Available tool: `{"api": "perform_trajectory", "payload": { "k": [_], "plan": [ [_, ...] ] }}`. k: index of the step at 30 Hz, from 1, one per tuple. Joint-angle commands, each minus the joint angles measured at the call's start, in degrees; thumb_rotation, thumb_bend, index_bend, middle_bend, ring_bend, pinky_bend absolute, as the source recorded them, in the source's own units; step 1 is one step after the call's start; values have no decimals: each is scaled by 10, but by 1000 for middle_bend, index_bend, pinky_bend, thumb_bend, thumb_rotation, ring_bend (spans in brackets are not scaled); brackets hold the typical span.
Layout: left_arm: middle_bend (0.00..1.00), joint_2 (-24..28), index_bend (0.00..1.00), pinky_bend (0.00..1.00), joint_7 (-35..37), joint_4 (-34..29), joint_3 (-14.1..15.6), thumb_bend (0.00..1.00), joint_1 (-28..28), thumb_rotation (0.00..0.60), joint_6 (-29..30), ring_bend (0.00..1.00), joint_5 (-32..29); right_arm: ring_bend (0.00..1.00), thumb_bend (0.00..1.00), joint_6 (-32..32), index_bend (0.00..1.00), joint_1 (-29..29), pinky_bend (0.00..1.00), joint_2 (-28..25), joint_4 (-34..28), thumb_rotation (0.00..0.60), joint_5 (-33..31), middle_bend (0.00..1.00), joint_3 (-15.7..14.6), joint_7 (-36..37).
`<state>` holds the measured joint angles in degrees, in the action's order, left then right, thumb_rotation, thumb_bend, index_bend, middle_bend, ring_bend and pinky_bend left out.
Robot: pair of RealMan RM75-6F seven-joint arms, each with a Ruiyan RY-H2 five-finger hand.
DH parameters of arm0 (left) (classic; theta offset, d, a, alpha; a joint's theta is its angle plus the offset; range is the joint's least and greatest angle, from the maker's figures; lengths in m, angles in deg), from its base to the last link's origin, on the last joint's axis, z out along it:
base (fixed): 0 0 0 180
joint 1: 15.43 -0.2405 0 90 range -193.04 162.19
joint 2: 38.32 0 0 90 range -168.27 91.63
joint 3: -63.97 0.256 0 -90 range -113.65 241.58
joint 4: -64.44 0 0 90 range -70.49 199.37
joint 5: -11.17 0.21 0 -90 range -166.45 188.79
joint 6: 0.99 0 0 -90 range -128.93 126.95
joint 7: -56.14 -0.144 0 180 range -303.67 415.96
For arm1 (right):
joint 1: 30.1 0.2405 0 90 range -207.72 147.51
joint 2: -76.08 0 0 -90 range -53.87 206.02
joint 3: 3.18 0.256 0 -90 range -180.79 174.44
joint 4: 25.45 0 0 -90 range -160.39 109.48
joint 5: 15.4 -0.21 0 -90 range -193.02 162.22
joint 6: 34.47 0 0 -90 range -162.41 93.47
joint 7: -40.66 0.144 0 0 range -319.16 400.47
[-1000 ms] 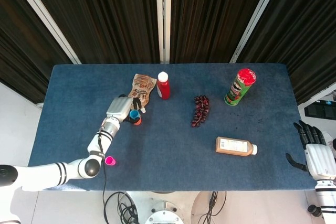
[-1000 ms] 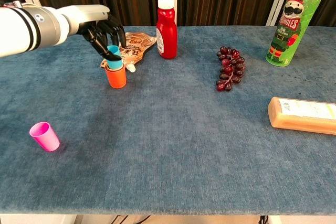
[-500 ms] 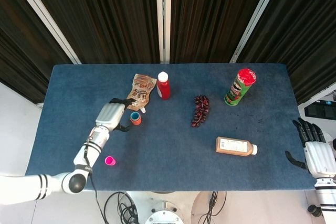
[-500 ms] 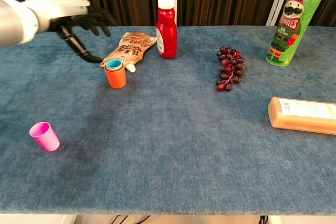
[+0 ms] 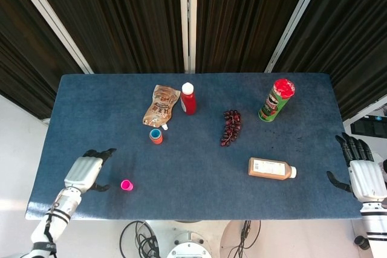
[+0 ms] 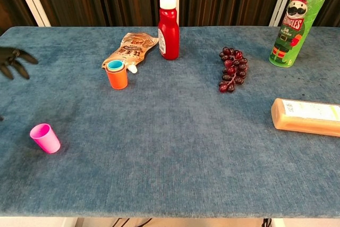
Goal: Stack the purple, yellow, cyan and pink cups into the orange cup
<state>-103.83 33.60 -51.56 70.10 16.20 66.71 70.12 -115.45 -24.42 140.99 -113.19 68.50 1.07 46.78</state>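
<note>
The orange cup (image 5: pixel 156 136) (image 6: pixel 117 76) stands upright near the snack pouch, with the cyan cup (image 6: pixel 115 66) nested inside it. The pink cup (image 5: pixel 126 185) (image 6: pixel 45 138) stands alone near the table's front left. My left hand (image 5: pixel 85 171) hovers open just left of the pink cup, holding nothing; only its dark fingers (image 6: pixel 13 62) show at the chest view's left edge. My right hand (image 5: pixel 359 170) hangs open beyond the table's right edge, holding nothing. The purple and yellow cups are not visible on their own.
A snack pouch (image 5: pixel 160 104), a red ketchup bottle (image 5: pixel 188 98), a bunch of dark grapes (image 5: pixel 230 127), a green chips can (image 5: pixel 276 100) and a lying brown bottle (image 5: pixel 271 168) are spread over the blue table (image 5: pixel 193 191).
My left hand let the cyan cup go into the orange cup, then pulled back left and toward the front edge, ending beside the pink cup. The right hand stayed put.
</note>
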Motion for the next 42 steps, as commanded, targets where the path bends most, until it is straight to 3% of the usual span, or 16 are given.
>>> {"api": "perform_trajectory", "payload": {
  "k": [1, 14, 23, 42],
  "plan": [
    [224, -39, 90, 170, -39, 30, 19, 151, -22, 600, 20, 280, 23, 0, 217, 0, 0, 1, 0, -1, -5, 600, 2, 0, -1, -5],
    [242, -115, 130, 194, -40, 79, 17, 160, -48, 600, 4, 329, 57, 0, 217, 2, 0, 3, 0, -11, -34, 600, 2, 0, -4, -38],
    [370, -153, 331, 261, -10, 118, 5, 192, -61, 600, 7, 498, 118, 0, 218, 7, 0, 3, 0, -5, -28, 600, -2, 0, -6, -38],
    [462, -179, 442, 307, -42, 142, -13, 261, -71, 600, -8, 578, 115, 0, 218, 13, 0, 2, 0, -7, -22, 600, -6, 0, -10, -32]
  ]
}}
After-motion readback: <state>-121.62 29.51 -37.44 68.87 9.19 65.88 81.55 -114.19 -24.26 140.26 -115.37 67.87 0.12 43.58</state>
